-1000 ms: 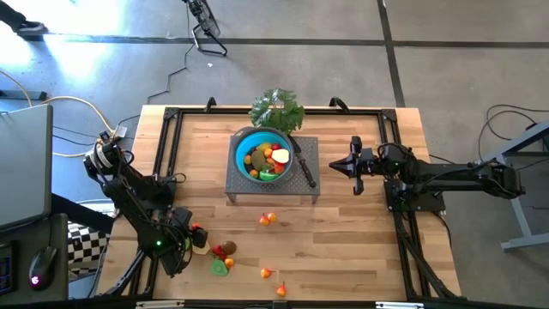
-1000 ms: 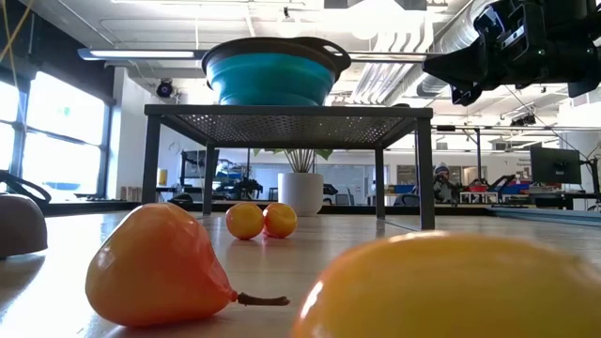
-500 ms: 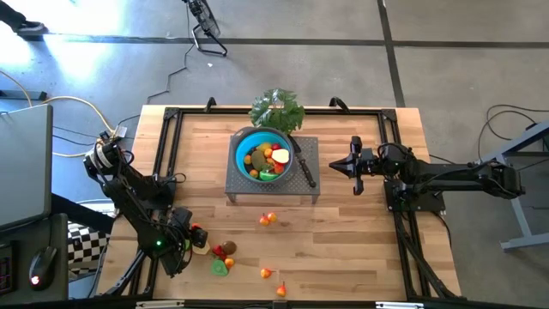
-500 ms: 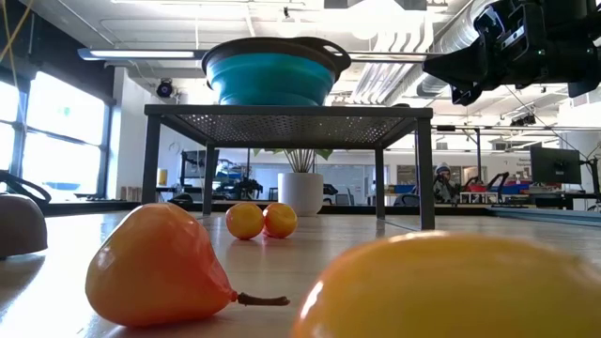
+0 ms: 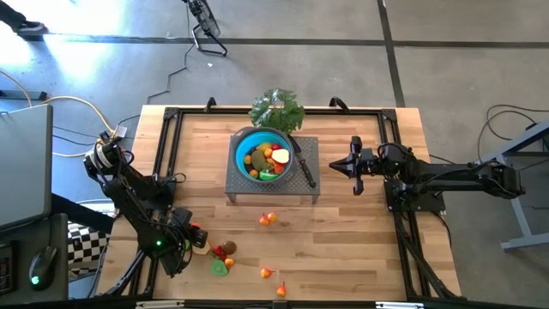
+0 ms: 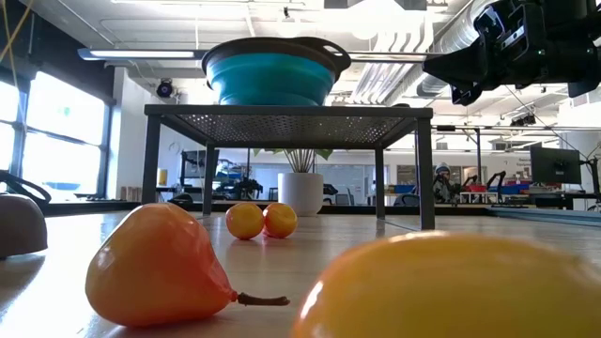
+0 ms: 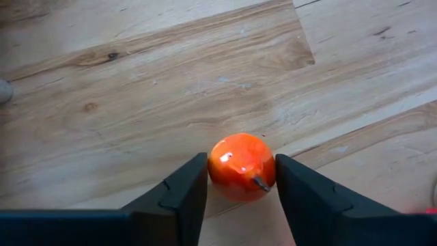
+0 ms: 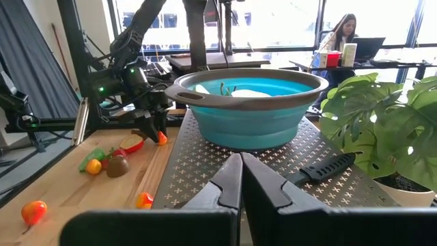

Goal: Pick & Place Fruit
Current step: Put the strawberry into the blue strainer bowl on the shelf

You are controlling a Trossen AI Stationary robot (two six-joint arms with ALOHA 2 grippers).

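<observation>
A small orange-red round fruit [image 7: 239, 160] with a dark stem lies on the wooden table near its left front corner. My left gripper [image 7: 240, 179] points steeply down over it, one dark finger on each side. In the high view this gripper [image 5: 195, 236] is at the near left. More small fruits lie nearby: a brown and green cluster [image 5: 224, 254], two orange ones [image 5: 268, 219] and one near the front edge [image 5: 267, 274]. The blue bowl [image 5: 263, 156] holds several fruits on a grey mesh stand [image 5: 244, 190]. My right gripper [image 8: 240, 167] is shut and held level, right of the stand. My left gripper has the orange-red fruit pinched between its two fingers, one finger [image 7: 194, 181] on each opposite side of the round body [image 7: 218, 171]. The fingers come from above, slanting down. The fruit rests on the table, its stem turned toward the camera.
A black-handled knife [image 5: 304, 167] lies on the stand beside the bowl. A leafy green plant [image 5: 277, 109] stands behind it. In the low view a pear-shaped orange fruit [image 6: 155, 266] and a yellow fruit [image 6: 451, 286] lie close to the camera. Black frame rails edge the table.
</observation>
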